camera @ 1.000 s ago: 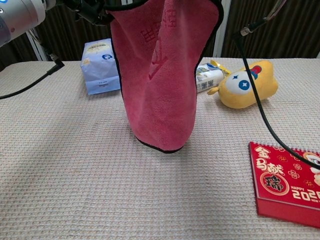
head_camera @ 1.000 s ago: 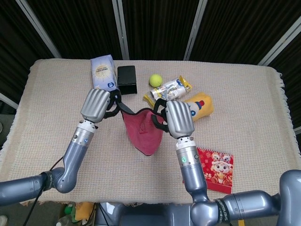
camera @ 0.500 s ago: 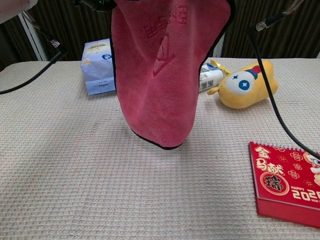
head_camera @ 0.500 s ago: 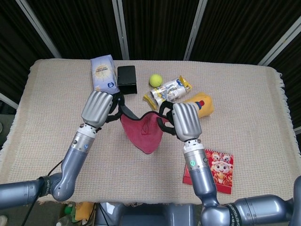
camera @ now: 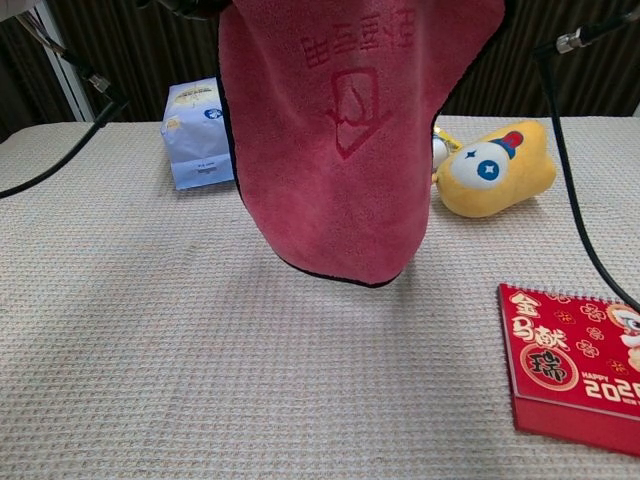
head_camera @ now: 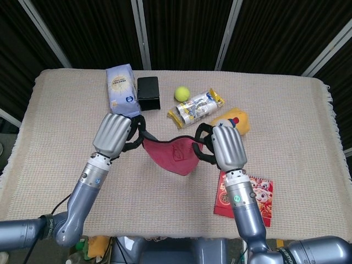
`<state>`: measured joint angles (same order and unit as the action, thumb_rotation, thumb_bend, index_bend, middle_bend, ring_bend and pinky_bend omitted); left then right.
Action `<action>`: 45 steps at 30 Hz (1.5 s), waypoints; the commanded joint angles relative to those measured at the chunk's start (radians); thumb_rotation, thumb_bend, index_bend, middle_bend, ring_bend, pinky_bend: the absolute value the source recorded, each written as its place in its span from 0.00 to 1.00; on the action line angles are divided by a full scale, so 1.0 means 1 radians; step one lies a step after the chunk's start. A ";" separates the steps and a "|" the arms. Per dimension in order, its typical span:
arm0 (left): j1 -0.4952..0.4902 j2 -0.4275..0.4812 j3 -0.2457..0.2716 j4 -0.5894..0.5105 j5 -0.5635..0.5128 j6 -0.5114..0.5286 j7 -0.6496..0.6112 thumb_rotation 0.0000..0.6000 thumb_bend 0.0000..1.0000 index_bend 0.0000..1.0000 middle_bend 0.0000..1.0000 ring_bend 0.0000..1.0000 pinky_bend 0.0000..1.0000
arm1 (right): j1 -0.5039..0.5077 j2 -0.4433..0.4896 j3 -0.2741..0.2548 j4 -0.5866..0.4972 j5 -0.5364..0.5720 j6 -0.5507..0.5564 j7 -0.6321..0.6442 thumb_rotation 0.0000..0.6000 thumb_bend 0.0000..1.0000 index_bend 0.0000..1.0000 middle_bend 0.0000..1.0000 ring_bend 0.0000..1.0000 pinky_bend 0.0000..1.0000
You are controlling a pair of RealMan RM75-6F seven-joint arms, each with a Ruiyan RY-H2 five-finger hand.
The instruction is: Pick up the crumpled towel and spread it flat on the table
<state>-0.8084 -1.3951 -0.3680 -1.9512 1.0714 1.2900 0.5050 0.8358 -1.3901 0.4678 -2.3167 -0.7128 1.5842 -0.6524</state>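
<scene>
Both hands were closed on the upper corners of the red terry towel with black edging (head_camera: 175, 155): the left hand (head_camera: 114, 133) gripped one corner, the right hand (head_camera: 227, 147) the other, and the cloth was held hanging between them above the beige woven table covering (head_camera: 60, 137). Compared with a second earlier, the hands had been drawn further apart and the right hand brought nearer the robot, so that the towel, which had drooped in a narrow fold, was stretched wider; in the chest view its embossed mark was now shown nearly whole and its lower hem was lifted clear of the table (the shadow beneath it suggests a gap). The spreading seemed well under way, with laying down still to be done. Just beside the right hand lay a red paper calendar (head_camera: 250, 198); further out were a yellow plush toy (head_camera: 235, 121), a silver snack packet (head_camera: 196, 105), a yellow-green tennis ball (head_camera: 182, 93), a black box (head_camera: 148, 92) and a pale blue tissue pack (head_camera: 121, 83).
</scene>
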 commanded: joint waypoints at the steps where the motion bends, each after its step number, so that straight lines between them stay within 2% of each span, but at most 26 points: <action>1: 0.006 0.003 0.014 -0.023 0.010 0.010 0.013 1.00 0.40 0.65 0.87 0.78 0.73 | -0.010 0.008 -0.014 -0.019 -0.015 0.010 -0.003 1.00 0.58 0.66 1.00 1.00 0.93; 12: 0.022 0.009 0.038 -0.097 0.039 0.048 0.050 1.00 0.40 0.65 0.87 0.78 0.73 | -0.052 0.024 -0.060 -0.039 -0.101 0.031 0.019 1.00 0.58 0.66 1.00 1.00 0.93; 19: 0.029 0.000 0.048 -0.086 0.030 0.058 0.060 1.00 0.40 0.65 0.87 0.78 0.73 | -0.069 0.033 -0.071 -0.039 -0.108 0.027 0.027 1.00 0.58 0.66 1.00 1.00 0.93; 22: 0.019 -0.016 0.044 -0.050 0.009 0.043 0.059 1.00 0.40 0.65 0.87 0.78 0.73 | -0.065 0.036 -0.062 -0.037 -0.088 0.020 0.017 1.00 0.58 0.66 1.00 1.00 0.93; 27: -0.019 -0.052 0.019 0.028 -0.035 0.002 0.055 1.00 0.40 0.65 0.87 0.78 0.73 | -0.044 0.025 -0.027 0.025 -0.044 -0.014 0.037 1.00 0.58 0.66 1.00 1.00 0.93; 33: -0.095 -0.116 -0.033 0.162 -0.090 -0.059 0.050 1.00 0.40 0.65 0.87 0.78 0.73 | -0.007 0.018 0.037 0.162 0.028 -0.100 0.092 1.00 0.58 0.66 1.00 1.00 0.93; 39: -0.158 -0.176 -0.079 0.279 -0.110 -0.086 0.023 1.00 0.40 0.65 0.87 0.78 0.73 | 0.013 0.018 0.082 0.277 0.054 -0.180 0.168 1.00 0.58 0.66 1.00 1.00 0.93; 45: -0.188 -0.210 -0.102 0.346 -0.107 -0.089 -0.011 1.00 0.40 0.65 0.87 0.78 0.73 | 0.025 0.011 0.084 0.347 0.043 -0.222 0.206 1.00 0.58 0.66 1.00 1.00 0.93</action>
<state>-0.9891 -1.5971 -0.4636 -1.6143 0.9634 1.2024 0.5023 0.8563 -1.3755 0.5490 -1.9824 -0.6656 1.3729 -0.4586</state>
